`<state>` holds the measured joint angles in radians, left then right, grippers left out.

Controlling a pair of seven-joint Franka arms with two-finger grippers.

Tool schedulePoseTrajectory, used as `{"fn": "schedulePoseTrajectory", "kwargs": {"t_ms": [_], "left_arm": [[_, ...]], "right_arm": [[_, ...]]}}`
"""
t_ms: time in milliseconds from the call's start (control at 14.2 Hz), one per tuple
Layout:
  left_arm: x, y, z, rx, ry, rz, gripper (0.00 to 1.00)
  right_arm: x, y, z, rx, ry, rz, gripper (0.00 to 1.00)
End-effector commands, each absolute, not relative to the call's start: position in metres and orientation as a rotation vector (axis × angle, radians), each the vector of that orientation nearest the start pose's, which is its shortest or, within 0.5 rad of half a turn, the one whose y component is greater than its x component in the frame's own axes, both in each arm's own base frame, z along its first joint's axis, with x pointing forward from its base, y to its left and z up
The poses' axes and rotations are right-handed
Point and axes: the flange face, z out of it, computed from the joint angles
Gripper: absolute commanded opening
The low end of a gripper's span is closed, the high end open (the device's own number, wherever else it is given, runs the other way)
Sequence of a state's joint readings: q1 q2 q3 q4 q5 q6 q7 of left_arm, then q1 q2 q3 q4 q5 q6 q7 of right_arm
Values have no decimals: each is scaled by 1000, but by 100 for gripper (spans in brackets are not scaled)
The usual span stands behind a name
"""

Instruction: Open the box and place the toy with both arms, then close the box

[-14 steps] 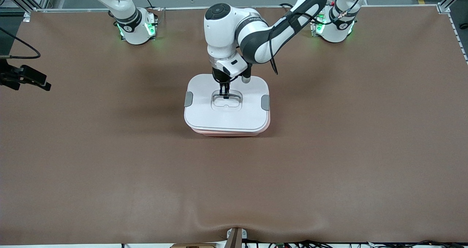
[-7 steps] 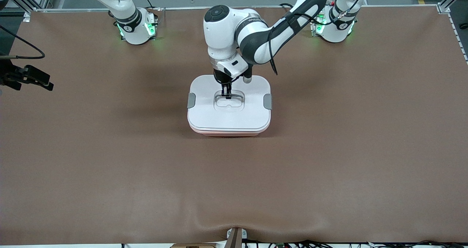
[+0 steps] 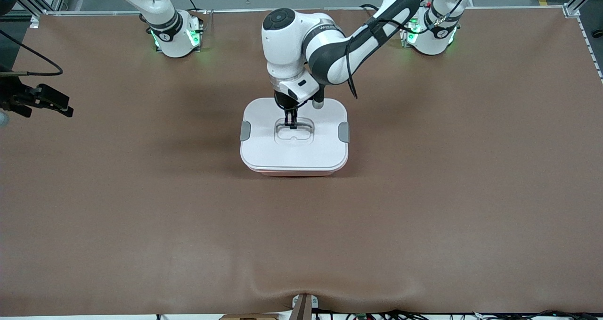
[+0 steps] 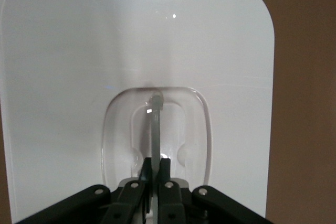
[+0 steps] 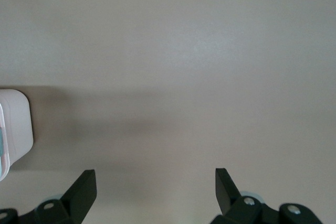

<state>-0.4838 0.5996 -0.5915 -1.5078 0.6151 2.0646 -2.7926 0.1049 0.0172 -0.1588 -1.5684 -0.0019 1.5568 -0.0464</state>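
The box (image 3: 294, 170) stands at the middle of the table, its white lid (image 3: 264, 143) sitting on the pink tub with a grey clip (image 3: 245, 131) at each end. My left gripper (image 3: 291, 122) reaches straight down into the lid's recess and is shut on the thin clear handle (image 4: 156, 124), which stands upright between its fingers (image 4: 167, 174). My right gripper (image 3: 59, 105) hangs open over the table's edge at the right arm's end, holding nothing; its wrist view shows bare table between the fingertips (image 5: 85, 187) and a corner of the box (image 5: 14, 129). The toy is out of view.
The brown table mat (image 3: 424, 207) has a raised wrinkle (image 3: 301, 289) at its edge nearest the front camera. The arm bases (image 3: 175, 36) stand along the table's back edge.
The lid, earlier slightly offset on the pink tub, has shifted to sit more squarely on it, still held by my left gripper. My right gripper has drifted slightly toward the middle of the table.
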Motion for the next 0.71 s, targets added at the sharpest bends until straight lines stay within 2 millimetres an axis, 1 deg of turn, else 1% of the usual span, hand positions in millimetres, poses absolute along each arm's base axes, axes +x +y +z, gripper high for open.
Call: {"fn": "schedulePoseTrajectory", "kwargs": {"t_ms": [0, 212, 423, 635], "left_arm": [[423, -573, 364, -2149, -2514, -370, 0], [424, -573, 364, -2154, -2512, -379, 0], [423, -574, 359, -2152, -2505, -375, 0], [424, -573, 358, -2150, -2506, -377, 0]], "right_arm": [[558, -34, 615, -3159, 22, 45, 100], [558, -32, 615, -3159, 19, 45, 100], [559, -29, 616, -3157, 12, 37, 100], [560, -29, 617, -3157, 14, 27, 100]]}}
